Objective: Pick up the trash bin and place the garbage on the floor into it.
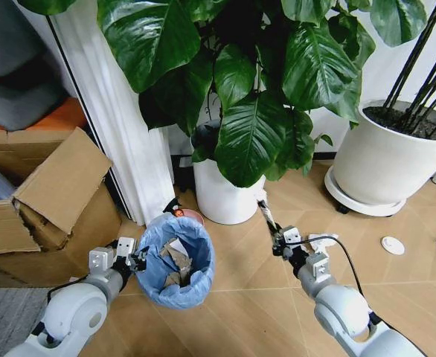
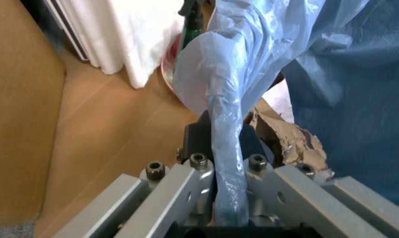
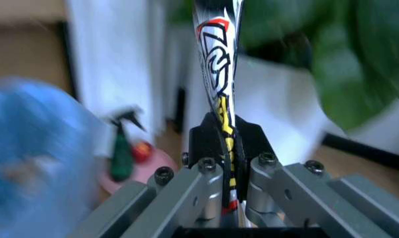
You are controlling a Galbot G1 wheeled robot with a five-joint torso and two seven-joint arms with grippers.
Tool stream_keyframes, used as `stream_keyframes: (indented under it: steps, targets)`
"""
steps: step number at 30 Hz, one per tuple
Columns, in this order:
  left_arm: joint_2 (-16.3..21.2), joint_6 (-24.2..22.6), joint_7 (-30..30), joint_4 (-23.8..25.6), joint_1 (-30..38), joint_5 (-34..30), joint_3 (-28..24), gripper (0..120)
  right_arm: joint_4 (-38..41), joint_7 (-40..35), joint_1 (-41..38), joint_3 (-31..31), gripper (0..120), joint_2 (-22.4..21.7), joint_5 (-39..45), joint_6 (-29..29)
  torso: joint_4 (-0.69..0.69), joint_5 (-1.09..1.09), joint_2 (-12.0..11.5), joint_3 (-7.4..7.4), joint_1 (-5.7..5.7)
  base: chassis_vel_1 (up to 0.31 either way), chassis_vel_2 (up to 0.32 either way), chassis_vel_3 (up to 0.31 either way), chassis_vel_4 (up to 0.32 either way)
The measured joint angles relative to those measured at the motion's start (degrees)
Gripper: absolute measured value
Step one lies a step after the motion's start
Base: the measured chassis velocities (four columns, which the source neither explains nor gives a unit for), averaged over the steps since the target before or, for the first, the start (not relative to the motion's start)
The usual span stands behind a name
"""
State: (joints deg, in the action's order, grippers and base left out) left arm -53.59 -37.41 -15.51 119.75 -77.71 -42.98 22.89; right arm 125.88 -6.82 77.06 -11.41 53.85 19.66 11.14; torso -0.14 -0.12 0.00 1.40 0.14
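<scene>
Trash bin (image 1: pixel 175 260) is sitting on the wood floor (image 1: pixel 263 297) between cardboard box (image 1: pixel 47 201) and white plant pot (image 1: pixel 222 195), open floor to its right. Left gripper (image 1: pixel 138 259) is clamping its blue liner rim; right gripper (image 1: pixel 276 239) is pinching a flattened printed wrapper (image 1: pixel 265 210) upright beside the pot.

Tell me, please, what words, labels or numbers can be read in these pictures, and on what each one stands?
None can be read.
Wrapper pinched in the right hand: black, red and yellow markings, too distorted to make out as letters.
Trash bin, its bag clamped by the left hand: no print.
Cardboard box: no print visible.
</scene>
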Motion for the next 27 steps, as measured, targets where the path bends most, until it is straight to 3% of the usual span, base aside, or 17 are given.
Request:
stream_keyframes:
  steps: [4, 12, 24, 26, 27]
  targets:
    - [-0.08, -0.57, -0.83, -0.73, 1.71, -1.44, -1.69, 0, 5.49, 1.17, -1.51, 0.98, 0, -2.46, 5.44, -0.13, -0.01, 0.01, 0.0, 0.0, 0.0, 0.0, 0.0, 0.0, 0.0]
    - [-0.08, -1.1, -1.0, -1.89, 4.94, -2.13, -4.85, 0, 7.9, 2.51, -5.39, 3.62, 0, -2.95, 11.27, -1.61, -0.01, 0.01, 0.0, 0.0, 0.0, 0.0, 0.0, 0.0, 0.0]
    - [-1.23, -1.76, -1.05, -1.08, 5.52, -2.38, -6.06, 0, 2.62, 4.4, -13.1, 12.18, 0, -1.55, 9.39, -2.66, 0.0, 0.01, 0.0, 0.01, 0.0, 0.0, 0.0, 0.0, 0.0]
    - [-1.28, -1.76, -1.05, -1.08, 5.53, -2.39, -6.0, 0, 2.24, 4.4, -13.42, 12.86, 3, -1.44, 9.31, -2.55, 0.0, 0.01, 0.0, 0.0, 0.0, 0.0, 0.0, 0.0, 0.0]
    - [-1.3, -1.76, -1.05, -1.08, 5.53, -2.4, -5.95, 0, 1.41, 4.38, -13.92, 14.05, 10, -1.19, 9.1, -2.51, -0.01, 0.0, 0.0, 0.0, 0.0, 0.0, 0.0, 0.0, 0.0]
